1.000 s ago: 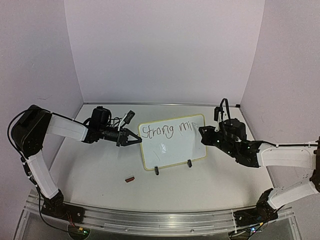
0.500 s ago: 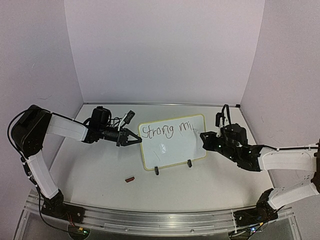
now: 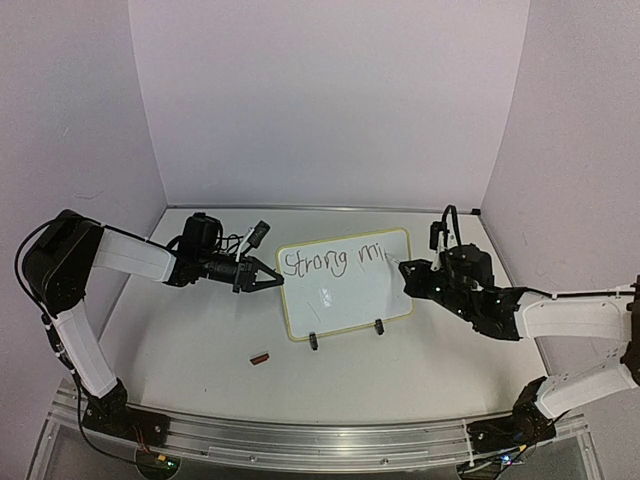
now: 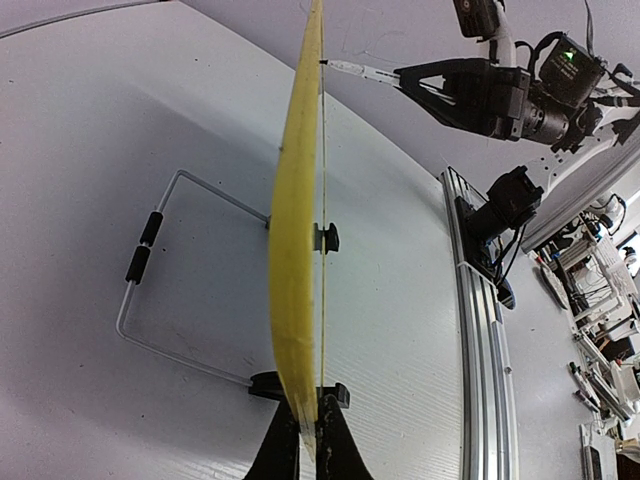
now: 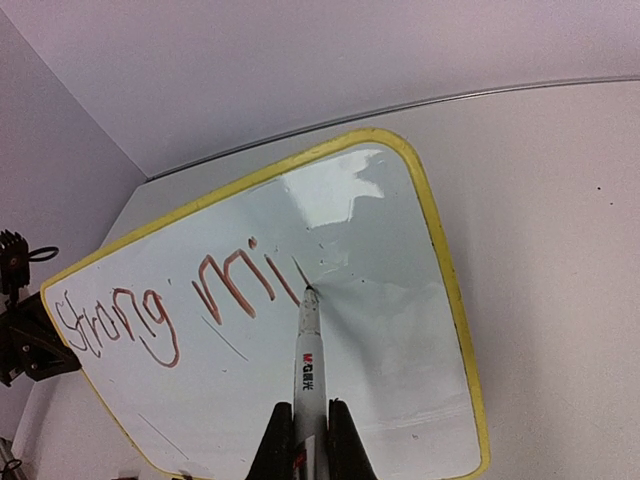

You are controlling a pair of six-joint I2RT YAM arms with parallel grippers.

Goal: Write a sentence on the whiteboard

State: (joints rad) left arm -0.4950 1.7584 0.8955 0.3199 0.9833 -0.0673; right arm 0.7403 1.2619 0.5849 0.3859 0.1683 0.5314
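Observation:
The whiteboard [image 3: 345,283] stands tilted on its wire stand mid-table, yellow-framed, seen edge-on in the left wrist view [image 4: 298,260]. The sentence [image 3: 335,260] reads "Strong mi" plus one more stroke, in reddish-brown ink [image 5: 165,310]. My left gripper [image 3: 277,281] is shut on the board's left edge; its fingers [image 4: 340,450] pinch the yellow frame. My right gripper [image 3: 407,270] is shut on a white marker [image 5: 307,360], whose tip touches the board just right of the "i".
A small red marker cap [image 3: 261,357] lies on the table in front of the board's left side. Black clips [image 3: 314,341] hold the board's bottom edge. The wire stand [image 4: 150,300] reaches out behind the board. An aluminium rail [image 3: 300,440] runs along the near edge.
My right gripper moved slightly toward the front at the board. The marker tip now touches the surface, and a new stroke has appeared after "mi". My left gripper has stayed put.

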